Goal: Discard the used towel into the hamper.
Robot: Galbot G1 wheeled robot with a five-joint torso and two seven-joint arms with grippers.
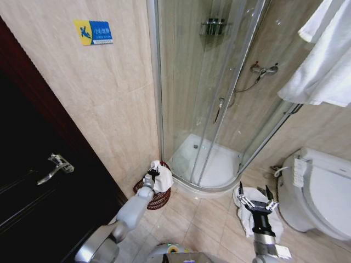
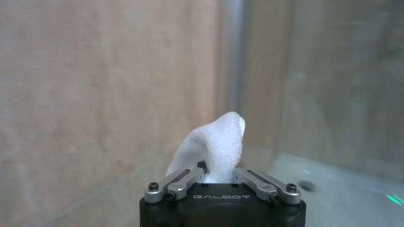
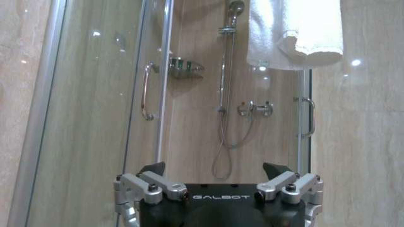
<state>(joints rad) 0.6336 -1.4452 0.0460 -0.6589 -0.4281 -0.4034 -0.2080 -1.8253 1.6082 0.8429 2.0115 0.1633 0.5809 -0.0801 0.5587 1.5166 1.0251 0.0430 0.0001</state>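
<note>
The left gripper is closed on the towel, holding it right over the hamper, which stands on the floor in the corner between the wall and the shower, at about 7 o'clock from the shower tray. In the left wrist view the towel rises in a soft peak from between the closed fingers of the left gripper, pinched by a fold.

The towel is white terry cloth: light, limp, not fragile and not slippery. It takes whatever shape it hangs in, so a pinch on any bunched fold holds it well; the risk is loose cloth draping over the hamper's rim instead of falling inside. The hamper is an open weave and probably light, so a snagged towel could tug it.

The right gripper hangs idle with its jaws wide apart and empty, at about 4 o'clock from the shower, over a second white cloth on the floor beside the toilet. In the right wrist view the right gripper faces the shower door, a hanging towel above.
</note>
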